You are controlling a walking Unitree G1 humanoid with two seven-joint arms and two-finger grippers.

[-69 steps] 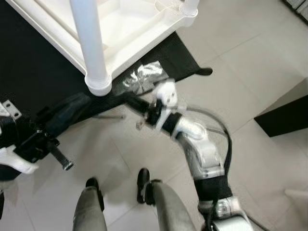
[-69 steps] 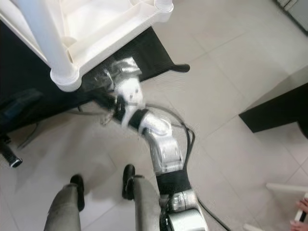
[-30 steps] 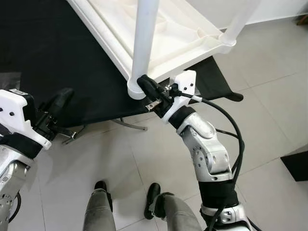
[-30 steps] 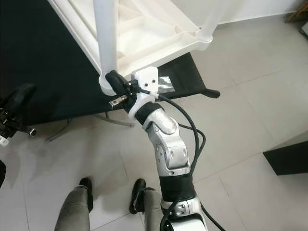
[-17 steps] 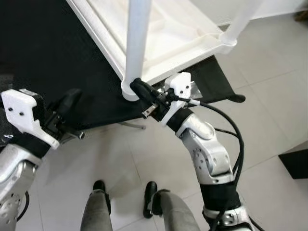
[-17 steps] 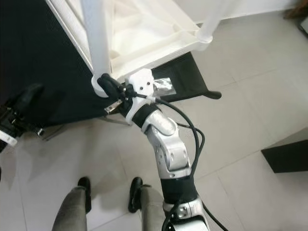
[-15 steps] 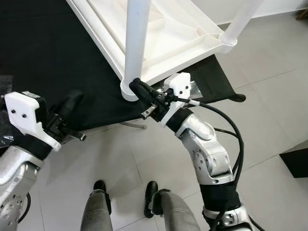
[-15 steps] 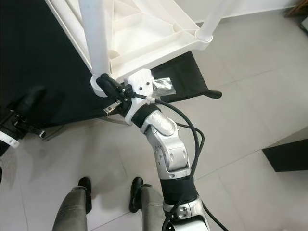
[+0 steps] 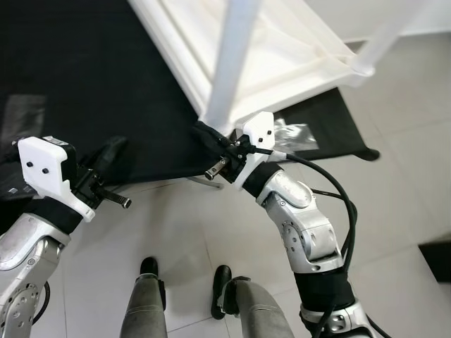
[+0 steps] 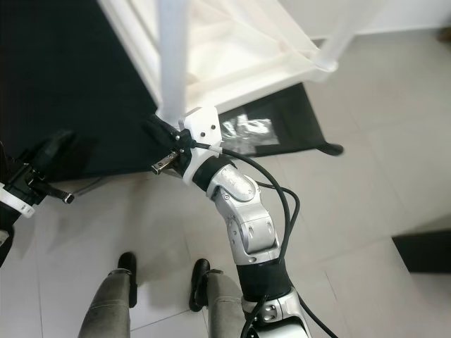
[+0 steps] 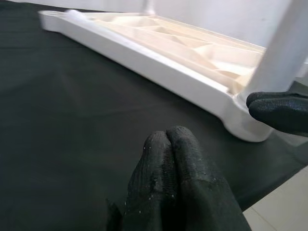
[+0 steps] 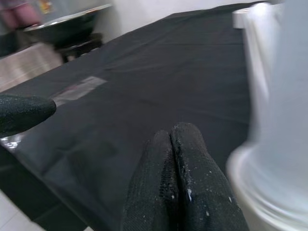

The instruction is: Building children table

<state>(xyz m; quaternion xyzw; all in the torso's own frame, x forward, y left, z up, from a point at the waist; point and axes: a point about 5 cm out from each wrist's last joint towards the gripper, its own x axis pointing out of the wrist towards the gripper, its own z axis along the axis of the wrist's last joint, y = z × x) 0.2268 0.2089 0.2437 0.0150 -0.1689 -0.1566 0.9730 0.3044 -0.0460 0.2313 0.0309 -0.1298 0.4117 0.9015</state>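
Your right tool (image 9: pixel 204 132), fingers pressed together and holding nothing, sits beside the leg's (image 9: pixel 232 60) socket on the upturned children table (image 9: pixel 296 60), while the left tool (image 9: pixel 113 149), likewise closed and empty, waits nearby over the black cloth (image 9: pixel 84 84).

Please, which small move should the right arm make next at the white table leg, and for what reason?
Probably open the right end effector beside the table leg, then close around it. Its fingers are shut and empty at the base of the leg, where it meets the corner of the upturned table top, so nothing is grasped. The left end effector, also shut, is off to the side over the black cloth.
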